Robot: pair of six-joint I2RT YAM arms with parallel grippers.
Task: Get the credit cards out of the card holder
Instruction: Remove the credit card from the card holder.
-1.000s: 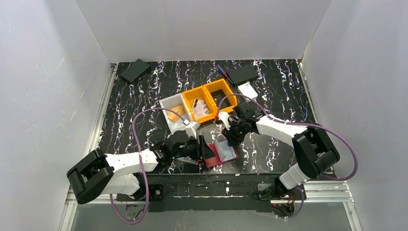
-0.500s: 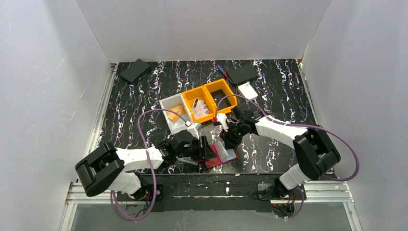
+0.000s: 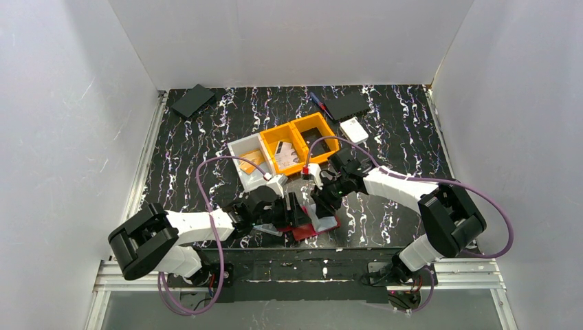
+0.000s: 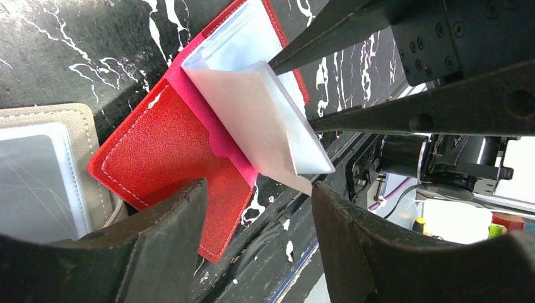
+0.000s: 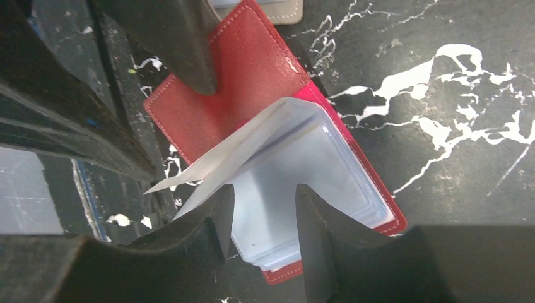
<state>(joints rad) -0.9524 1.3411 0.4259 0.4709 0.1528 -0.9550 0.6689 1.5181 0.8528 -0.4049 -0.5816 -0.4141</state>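
The red card holder (image 3: 315,225) lies open by the table's near edge, its clear sleeves (image 5: 303,170) fanned out. One sleeve (image 4: 265,120) stands lifted off the stack. My right gripper (image 5: 265,205) is open just above the sleeves, with its left finger (image 5: 217,214) against the lifted sleeve. My left gripper (image 4: 260,208) is open low over the holder's red cover (image 4: 170,151), nothing between its fingers. A tan-orange credit card (image 3: 253,157) lies in the white bin and a greyish one (image 3: 285,154) in the orange bin. I cannot tell whether the sleeves hold cards.
A beige card wallet (image 4: 44,170) lies beside the red one. The white bin (image 3: 242,147) and two orange bins (image 3: 302,128) stand just behind. Black flat items (image 3: 192,100) (image 3: 346,104), a pen (image 3: 317,102) and a white box (image 3: 354,129) are at the back.
My left gripper has opened wider and come down slightly. My right gripper has shifted left and nearer, over the sleeves, and one sleeve now stands up.
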